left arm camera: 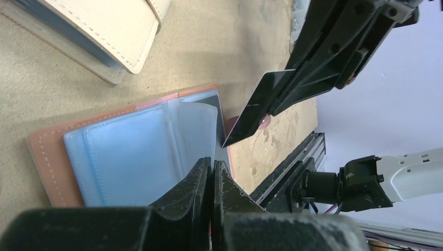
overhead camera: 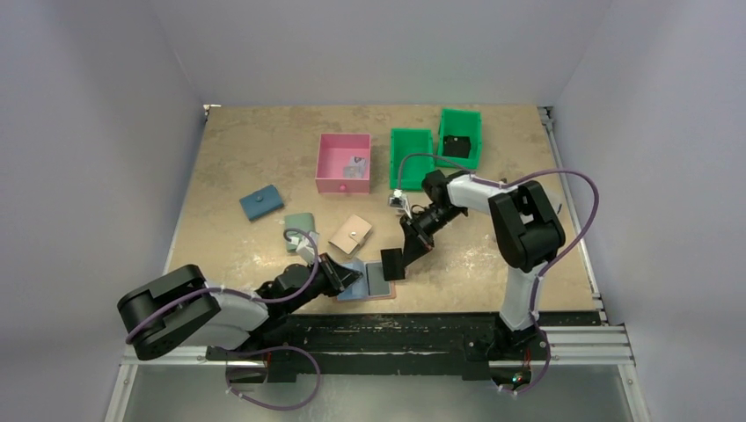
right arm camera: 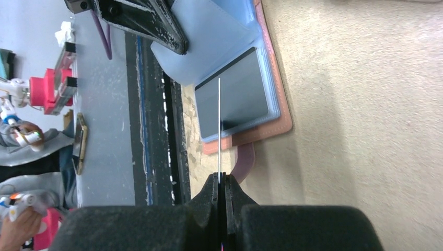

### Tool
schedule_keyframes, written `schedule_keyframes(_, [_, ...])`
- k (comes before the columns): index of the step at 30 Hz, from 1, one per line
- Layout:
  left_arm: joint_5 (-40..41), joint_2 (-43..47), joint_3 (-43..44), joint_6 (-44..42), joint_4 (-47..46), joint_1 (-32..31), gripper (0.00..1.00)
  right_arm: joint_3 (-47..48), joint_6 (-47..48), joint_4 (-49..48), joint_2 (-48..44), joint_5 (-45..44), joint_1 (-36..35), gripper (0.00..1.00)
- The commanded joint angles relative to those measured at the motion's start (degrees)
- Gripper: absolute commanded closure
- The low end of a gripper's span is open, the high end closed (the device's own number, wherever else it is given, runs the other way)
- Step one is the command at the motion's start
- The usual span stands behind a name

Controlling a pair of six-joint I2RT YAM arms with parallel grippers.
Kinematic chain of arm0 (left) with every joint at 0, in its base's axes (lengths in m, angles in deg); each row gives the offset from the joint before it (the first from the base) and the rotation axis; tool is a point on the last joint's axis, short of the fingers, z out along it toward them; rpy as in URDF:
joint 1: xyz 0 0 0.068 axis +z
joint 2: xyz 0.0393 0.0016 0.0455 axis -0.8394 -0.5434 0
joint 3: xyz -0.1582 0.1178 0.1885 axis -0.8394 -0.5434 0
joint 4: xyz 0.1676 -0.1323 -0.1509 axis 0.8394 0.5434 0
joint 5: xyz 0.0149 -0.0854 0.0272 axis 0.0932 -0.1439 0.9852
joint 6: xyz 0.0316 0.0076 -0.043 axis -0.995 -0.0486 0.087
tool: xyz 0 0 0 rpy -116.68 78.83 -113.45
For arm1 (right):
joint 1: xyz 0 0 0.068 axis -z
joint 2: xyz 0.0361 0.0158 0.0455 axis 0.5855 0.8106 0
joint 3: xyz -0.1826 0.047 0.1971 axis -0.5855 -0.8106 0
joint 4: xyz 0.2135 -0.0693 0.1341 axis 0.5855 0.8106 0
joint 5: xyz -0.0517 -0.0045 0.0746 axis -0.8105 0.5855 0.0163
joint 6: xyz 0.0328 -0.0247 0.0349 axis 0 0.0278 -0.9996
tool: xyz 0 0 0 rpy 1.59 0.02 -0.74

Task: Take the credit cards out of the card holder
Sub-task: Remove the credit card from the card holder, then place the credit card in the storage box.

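The card holder (left arm camera: 125, 157) lies open on the table (overhead camera: 264, 141) near its front edge, blue lining up. One black card (left arm camera: 256, 107) is out, clamped edge-on in the right fingers (right arm camera: 235, 196) just above it. A second card (right arm camera: 237, 97) sits in its clear pocket, not yet pulled. The left fingers (left arm camera: 196, 180) are pinched shut, apparently on a lining flap.

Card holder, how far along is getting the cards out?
Done: the card holder lies open and one black card is out. In hand: the right gripper pinches that card; the left gripper is shut at the blue lining. Left: a dark card sits inside, not yet pulled.
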Motion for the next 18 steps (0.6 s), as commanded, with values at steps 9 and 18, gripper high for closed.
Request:
schedule_keyframes(9, [-1.6, 0.19, 3.25, -2.25, 4.75, 0.28, 1.0, -0.03, 3.29, -1.07, -10.43, -1.65, 5.33, 1.0])
schedule_keyframes(18, [-5.31, -5.38, 6.18, -3.03, 1.35, 0.28, 1.0, 1.07, 4.58, -1.2, -14.91, -3.17, 12.57, 1.0])
